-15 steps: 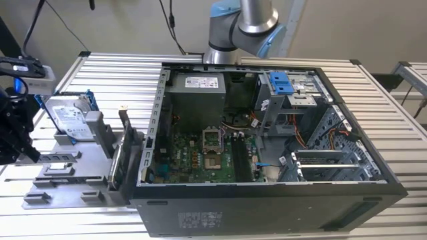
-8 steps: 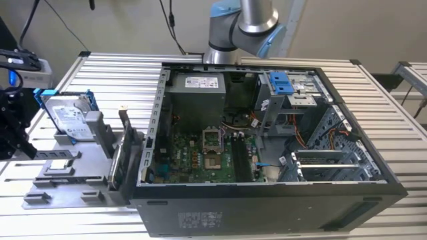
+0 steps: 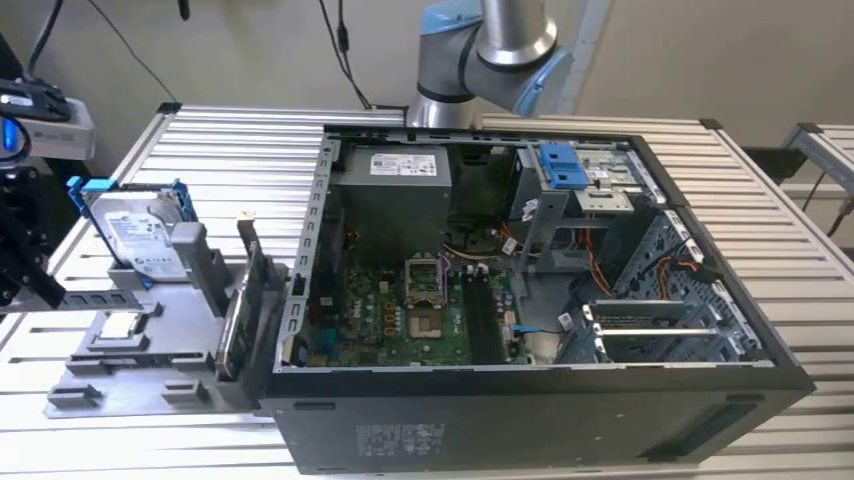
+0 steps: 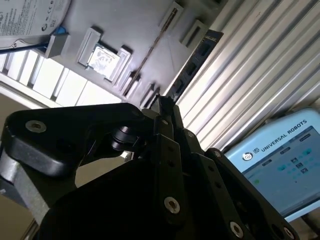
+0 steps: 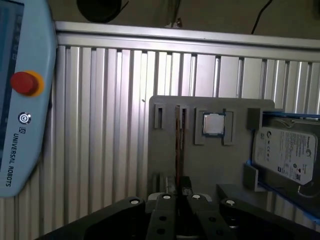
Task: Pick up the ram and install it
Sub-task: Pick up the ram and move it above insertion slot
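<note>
A plain beige wall stood behind the surface, a bench of ribbed aluminium slats, and thin black cables hung down the wall past the surface's far edge. Beyond the surface's edge at the exterior view's right stood a second slatted bench, apart from the first. The light was soft and even, leaving a pale sheen along the slats in both wrist views.

Not much to read here tbh: a maker's name and logo on the pale blue teach pendant. The print on the hard drive label and the case sticker is too tiny to make out.
</note>
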Controlling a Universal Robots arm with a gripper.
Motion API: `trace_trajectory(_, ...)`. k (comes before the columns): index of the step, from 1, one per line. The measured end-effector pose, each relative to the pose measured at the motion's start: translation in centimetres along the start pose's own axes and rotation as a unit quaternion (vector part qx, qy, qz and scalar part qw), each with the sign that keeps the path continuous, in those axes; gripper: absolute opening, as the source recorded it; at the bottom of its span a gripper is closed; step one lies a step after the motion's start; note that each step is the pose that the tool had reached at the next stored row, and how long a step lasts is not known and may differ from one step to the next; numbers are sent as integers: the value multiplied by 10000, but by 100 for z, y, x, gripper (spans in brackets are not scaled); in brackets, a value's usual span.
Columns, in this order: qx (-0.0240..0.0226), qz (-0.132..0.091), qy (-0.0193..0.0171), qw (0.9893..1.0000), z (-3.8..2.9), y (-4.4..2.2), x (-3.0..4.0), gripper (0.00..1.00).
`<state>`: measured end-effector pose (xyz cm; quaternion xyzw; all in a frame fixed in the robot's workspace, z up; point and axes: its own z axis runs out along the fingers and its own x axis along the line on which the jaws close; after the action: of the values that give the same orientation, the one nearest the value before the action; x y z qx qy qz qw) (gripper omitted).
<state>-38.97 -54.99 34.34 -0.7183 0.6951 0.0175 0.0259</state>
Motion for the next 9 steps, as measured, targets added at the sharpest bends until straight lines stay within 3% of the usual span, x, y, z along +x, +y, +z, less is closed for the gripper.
trace_trajectory(9, 0, 0, 0, 10000, -160, -2, -10, 15)
